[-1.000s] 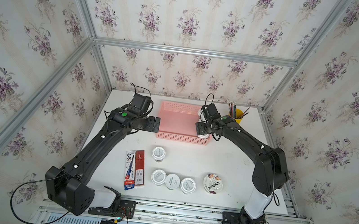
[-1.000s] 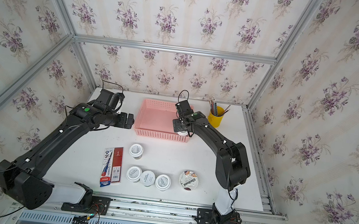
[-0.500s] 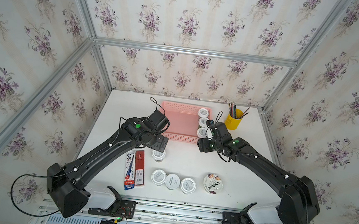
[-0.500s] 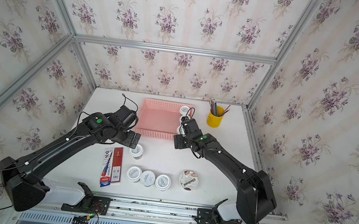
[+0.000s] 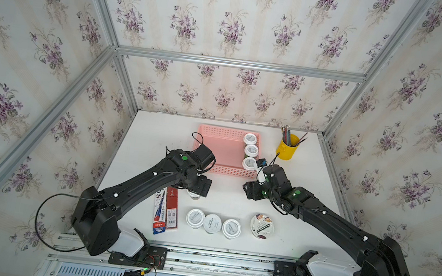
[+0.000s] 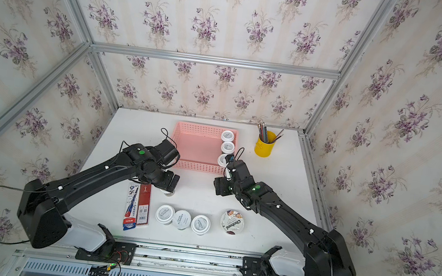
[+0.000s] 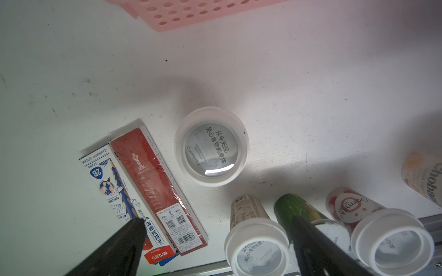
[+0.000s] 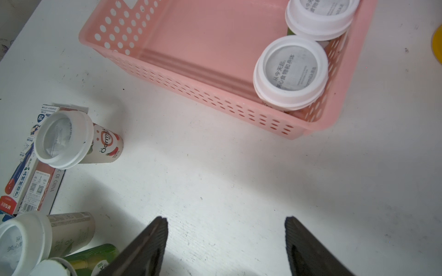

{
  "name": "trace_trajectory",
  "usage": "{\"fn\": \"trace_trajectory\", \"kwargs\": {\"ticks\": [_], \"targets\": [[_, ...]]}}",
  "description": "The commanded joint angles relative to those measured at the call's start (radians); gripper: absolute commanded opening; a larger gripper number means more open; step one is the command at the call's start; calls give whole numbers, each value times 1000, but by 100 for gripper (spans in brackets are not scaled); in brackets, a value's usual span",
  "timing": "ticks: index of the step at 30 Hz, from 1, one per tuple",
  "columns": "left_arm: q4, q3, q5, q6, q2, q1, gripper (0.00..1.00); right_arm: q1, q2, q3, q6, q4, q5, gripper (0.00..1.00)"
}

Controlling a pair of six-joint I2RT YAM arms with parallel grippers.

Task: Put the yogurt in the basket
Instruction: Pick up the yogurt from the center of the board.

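Note:
The pink basket [image 5: 221,150] stands at the back of the table with three yogurt cups [image 5: 249,163] in a row along its right side. A lone yogurt cup [image 7: 211,145] stands in front of the basket, right below my open left gripper [image 5: 201,187], whose fingers [image 7: 129,239] hang above it and do not touch it. Three more cups [image 5: 212,223] and the flat Chobani cup [image 5: 263,227] line the table's front. My right gripper [image 8: 226,227] is open over bare table, just before the basket's near right corner [image 8: 318,124].
Two pencil boxes [image 5: 166,210], one blue and white, one red, lie left of the front cups. A yellow pencil cup [image 5: 287,147] stands to the right of the basket. Aluminium rails [image 5: 198,254] edge the table's front.
Both arms have drawn back from the basket toward the table's front. The left gripper now hangs over the lone cup; the right one is off the basket's rim, empty.

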Motion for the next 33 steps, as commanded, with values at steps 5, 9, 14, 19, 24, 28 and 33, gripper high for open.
{"fn": "trace_trajectory", "kwargs": {"ticks": [5,9,14,19,24,28,33], "targets": [[53,24,62,34,98,9,99,10,-14,-21,15,33,5,81],[64,21,83,46,130,28,99,10,-26,-25,15,37,7,81],[81,-16,78,43,137,52,99,10,-8,-24,12,42,1,81],[104,-48,64,40,138,60,99,10,3,-18,5,45,1,81],[116,-42,58,53,179,64,99,10,14,-6,3,39,10,81],[132,-39,56,60,191,65,99,10,18,-2,-1,36,16,81],[134,-38,61,61,199,64,99,10,30,4,-2,31,21,81]]}}
